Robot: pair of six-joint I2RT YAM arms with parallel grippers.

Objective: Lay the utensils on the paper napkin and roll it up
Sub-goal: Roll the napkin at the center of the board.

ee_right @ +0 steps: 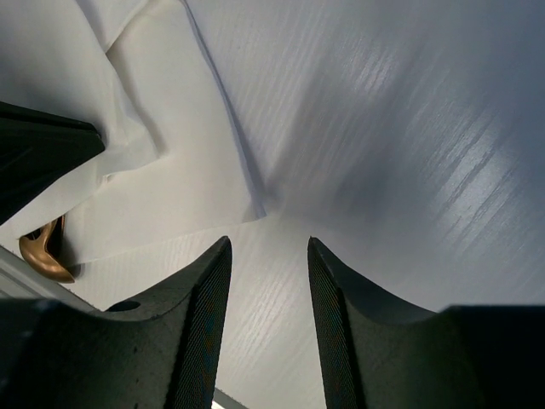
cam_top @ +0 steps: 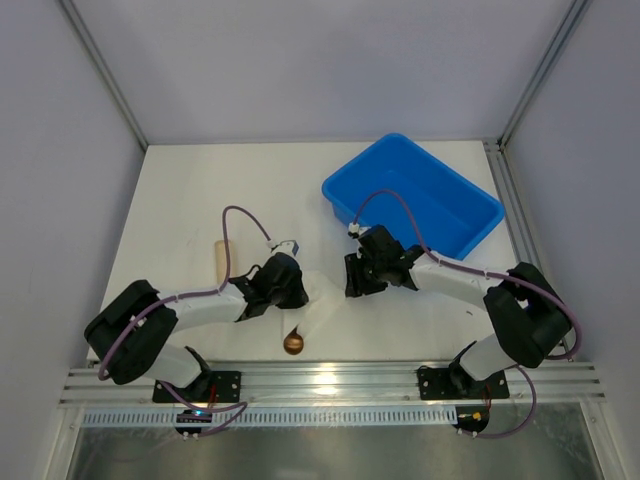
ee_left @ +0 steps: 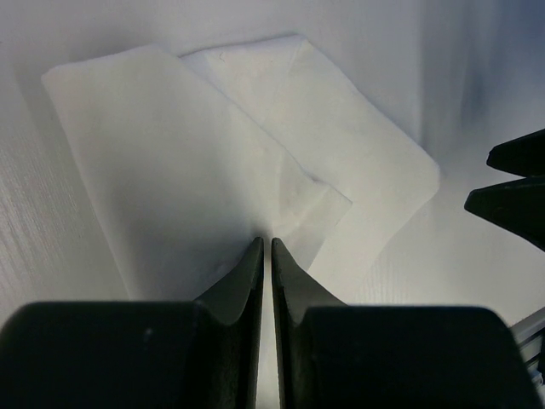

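Observation:
The white paper napkin (cam_top: 322, 305) lies folded over itself between my two grippers, with one flap (ee_left: 213, 170) lying across the lower layer (ee_left: 358, 145). A gold-bronze spoon bowl (cam_top: 293, 343) sticks out from under its near edge and shows again as the spoon bowl (ee_right: 43, 251). The handle is hidden under the paper, and the fork is hidden. My left gripper (ee_left: 264, 243) is shut, its tips pinching the flap's near edge. My right gripper (ee_right: 268, 247) is open over bare table, just off the napkin's corner (ee_right: 251, 204), with nothing between its fingers.
A blue plastic bin (cam_top: 412, 195) stands at the back right. A tan cylinder (cam_top: 222, 258) lies behind the left arm. The right gripper's dark fingers (ee_left: 515, 183) show at the edge of the left wrist view. The table's front rail (cam_top: 330, 380) runs close below the spoon.

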